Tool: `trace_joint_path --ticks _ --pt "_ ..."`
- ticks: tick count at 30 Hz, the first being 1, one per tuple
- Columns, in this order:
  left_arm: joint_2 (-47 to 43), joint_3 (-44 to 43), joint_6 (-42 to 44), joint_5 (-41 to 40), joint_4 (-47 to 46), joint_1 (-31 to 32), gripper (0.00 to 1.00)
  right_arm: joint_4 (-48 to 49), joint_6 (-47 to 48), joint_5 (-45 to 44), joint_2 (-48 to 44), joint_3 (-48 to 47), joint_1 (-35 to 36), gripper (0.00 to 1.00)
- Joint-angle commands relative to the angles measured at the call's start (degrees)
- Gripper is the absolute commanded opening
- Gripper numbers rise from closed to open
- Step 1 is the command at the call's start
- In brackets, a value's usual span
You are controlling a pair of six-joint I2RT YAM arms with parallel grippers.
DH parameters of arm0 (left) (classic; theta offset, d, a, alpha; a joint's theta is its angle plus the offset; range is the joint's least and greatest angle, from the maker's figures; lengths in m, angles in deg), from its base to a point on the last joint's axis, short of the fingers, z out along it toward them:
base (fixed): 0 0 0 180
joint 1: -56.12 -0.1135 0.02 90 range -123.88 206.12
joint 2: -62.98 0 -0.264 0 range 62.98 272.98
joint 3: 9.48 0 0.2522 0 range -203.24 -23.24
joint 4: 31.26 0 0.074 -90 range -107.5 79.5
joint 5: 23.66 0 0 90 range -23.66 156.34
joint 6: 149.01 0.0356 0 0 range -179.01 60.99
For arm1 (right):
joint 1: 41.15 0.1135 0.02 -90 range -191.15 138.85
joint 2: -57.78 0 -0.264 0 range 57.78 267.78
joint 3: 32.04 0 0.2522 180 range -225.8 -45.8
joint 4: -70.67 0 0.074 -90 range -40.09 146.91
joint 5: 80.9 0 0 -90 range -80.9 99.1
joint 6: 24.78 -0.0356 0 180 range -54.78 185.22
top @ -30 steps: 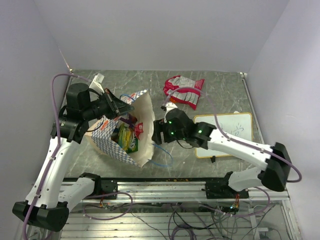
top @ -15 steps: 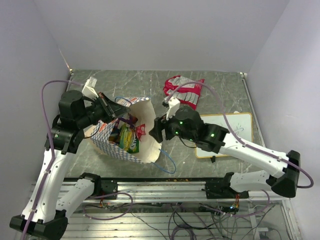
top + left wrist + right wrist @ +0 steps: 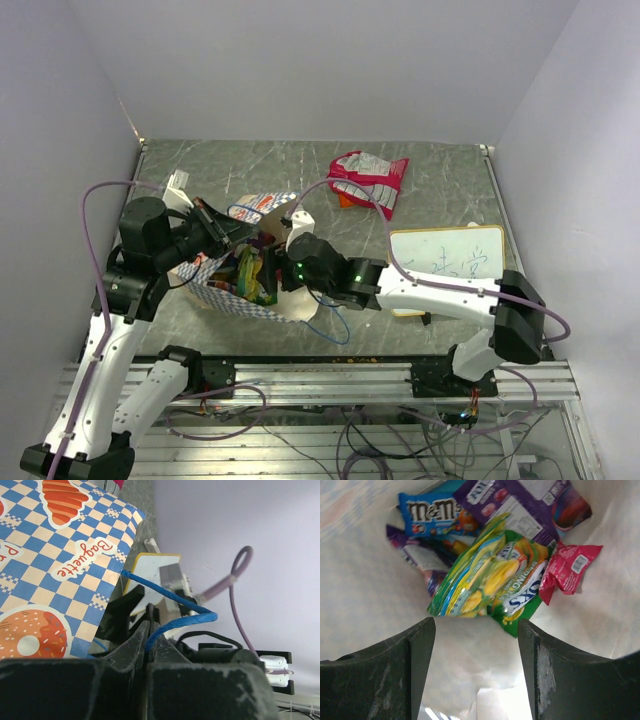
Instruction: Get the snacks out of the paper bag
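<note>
Four packets are clearly made out in the right wrist view, heaped at the far end of the bag's (image 3: 365, 605) pale interior: a blue packet (image 3: 434, 514) at upper left, a purple packet (image 3: 530, 502) at upper right, a green-yellow packet (image 3: 480, 577) in the middle, lapped over the other two, and a red packet (image 3: 567, 570) just beside it on the right. A fifth, purple and white (image 3: 422, 557), is partly covered by the blue and green-yellow ones. None of them is touched by the right pincer (image 3: 477, 672), whose fingers (image 3: 395, 675) are held wide apart in the foreground, framing the heap.

From the top camera, the bag (image 3: 225, 297) is seen lying on its side on the bench (image 3: 440, 165), left of centre, its mouth turned to the right. The right pincer (image 3: 281, 272) is pushed into that mouth, and its tips show in front of the packets. The left pincer (image 3: 236, 232) is placed at the upper edge of the bag.

In the left wrist view, the left pincer (image 3: 148, 632) is seen closed on the blue string handle (image 3: 175, 602), which is pinched between the fingertips and looped away to the right. The bag's checkered side (image 3: 50, 555) fills the left of that view.

A red-and-white packet (image 3: 368, 180) lies on the bench outside the bag, well apart from it toward the far edge. A white board (image 3: 445, 262) lies on the right, partly crossed by the right arm.
</note>
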Motion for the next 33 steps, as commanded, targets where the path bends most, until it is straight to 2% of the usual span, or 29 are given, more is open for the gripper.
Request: trace_joint_path --ticks 1,7,17,22,25,28,29,31,33 --pt "-1.1 -0.9 -1.9 0.5 -2.7 0.6 0.07 4.3 -10.0 -11.0 3.9 -1.1 0.4 0.66" --pt "-0.5 -2.5 -2.1 0.1 -4.1 0.6 0.07 11.4 -10.0 -10.5 8.3 -1.6 0.6 0.67" --pt "0.9 -5.3 2.4 1.0 -2.2 0.6 0.07 13.5 -16.8 -10.8 15.3 -3.3 0.7 0.75" --pt "-1.0 -1.9 -0.7 1.7 -5.2 0.6 0.07 7.5 -17.3 -9.9 20.2 -8.8 0.6 0.72" --pt "-1.6 -1.4 -0.9 1.4 -5.4 0.6 0.07 7.2 -16.3 -9.8 20.5 -9.3 0.6 0.62" --pt "-1.3 -2.8 1.3 0.3 -2.6 0.5 0.07 6.8 -14.5 -10.5 20.2 -9.5 0.6 0.39" --pt "-1.2 -3.0 1.6 0.1 -2.0 0.5 0.07 6.2 -14.1 -11.0 19.9 -9.7 0.6 0.35" --pt "-1.3 -3.1 2.0 -0.4 -1.8 0.6 0.07 5.2 -12.4 -11.3 19.3 -10.4 0.5 0.20" --pt "-1.5 -2.6 1.7 -0.8 -2.6 0.5 0.07 5.5 -10.4 -10.6 18.2 -10.8 0.5 0.14"
